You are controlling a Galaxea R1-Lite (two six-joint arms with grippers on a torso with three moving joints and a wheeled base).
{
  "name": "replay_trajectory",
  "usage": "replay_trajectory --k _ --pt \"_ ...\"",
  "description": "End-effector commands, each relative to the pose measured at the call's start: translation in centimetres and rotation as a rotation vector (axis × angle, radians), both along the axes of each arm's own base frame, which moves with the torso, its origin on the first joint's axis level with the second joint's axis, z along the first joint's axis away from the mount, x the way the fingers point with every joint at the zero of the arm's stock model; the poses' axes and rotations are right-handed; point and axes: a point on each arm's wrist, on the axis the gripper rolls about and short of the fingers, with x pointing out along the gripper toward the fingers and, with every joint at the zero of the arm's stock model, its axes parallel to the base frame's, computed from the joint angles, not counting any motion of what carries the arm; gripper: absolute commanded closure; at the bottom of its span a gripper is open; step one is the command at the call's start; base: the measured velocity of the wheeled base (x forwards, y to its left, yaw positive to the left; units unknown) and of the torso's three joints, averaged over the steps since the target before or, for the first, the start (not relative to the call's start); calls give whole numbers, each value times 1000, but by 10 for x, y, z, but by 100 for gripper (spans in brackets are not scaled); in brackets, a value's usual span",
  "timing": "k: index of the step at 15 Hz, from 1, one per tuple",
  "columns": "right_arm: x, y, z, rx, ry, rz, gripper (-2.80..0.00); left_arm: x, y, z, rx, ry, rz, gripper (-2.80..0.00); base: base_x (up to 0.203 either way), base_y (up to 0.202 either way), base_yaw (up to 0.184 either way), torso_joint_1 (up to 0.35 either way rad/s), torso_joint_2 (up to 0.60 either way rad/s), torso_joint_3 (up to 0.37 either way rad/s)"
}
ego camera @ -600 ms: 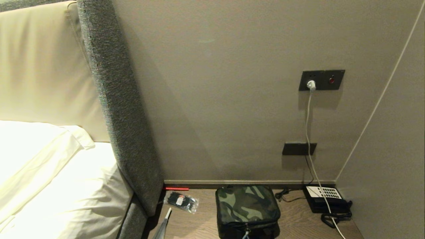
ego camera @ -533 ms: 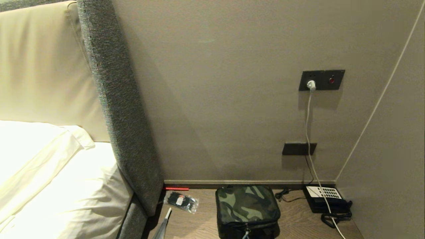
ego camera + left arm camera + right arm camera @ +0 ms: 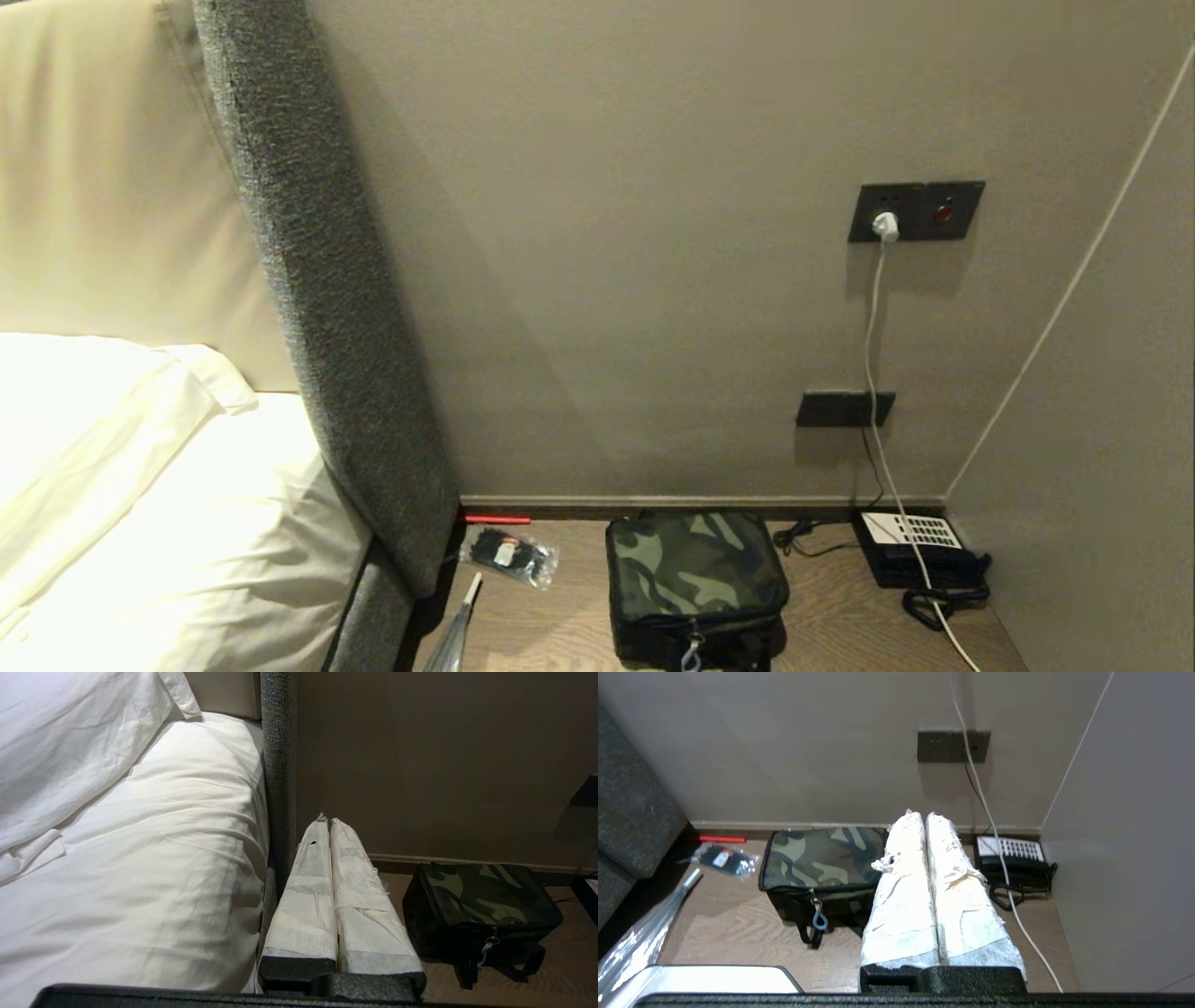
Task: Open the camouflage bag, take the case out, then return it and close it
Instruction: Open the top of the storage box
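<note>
head view shows the camouflage bag (image 3: 695,583) apparently zipped; left gripper (image 3: 331,823) and right gripper (image 3: 920,816) are pressed closed, empty, well off. next: reach the zipper pull (image 3: 819,919).

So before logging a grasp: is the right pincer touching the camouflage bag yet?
Apart. The head view shows the camouflage bag alone, no arm near; the right pincer hangs shut short of it.

Hotel-style bedroom, white pillows (image 3: 112,448) lying against a padded headboard (image 3: 308,280) at left, desk telephone (image 3: 910,546) sitting on the wooden floor, wall sockets (image 3: 915,212) showing at right.
</note>
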Motion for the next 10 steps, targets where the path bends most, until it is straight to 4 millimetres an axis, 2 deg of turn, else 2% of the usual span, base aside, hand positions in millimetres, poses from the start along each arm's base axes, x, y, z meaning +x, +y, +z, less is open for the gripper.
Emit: replay_trajectory --k 1,10 --pt "0 0 0 0 0 0 0 0 0 0 -3 0 3 0 0 0 0 2 -2 -183" --pt "0 0 0 0 0 0 0 0 0 0 -6 0 3 0 0 0 0 2 3 -197"
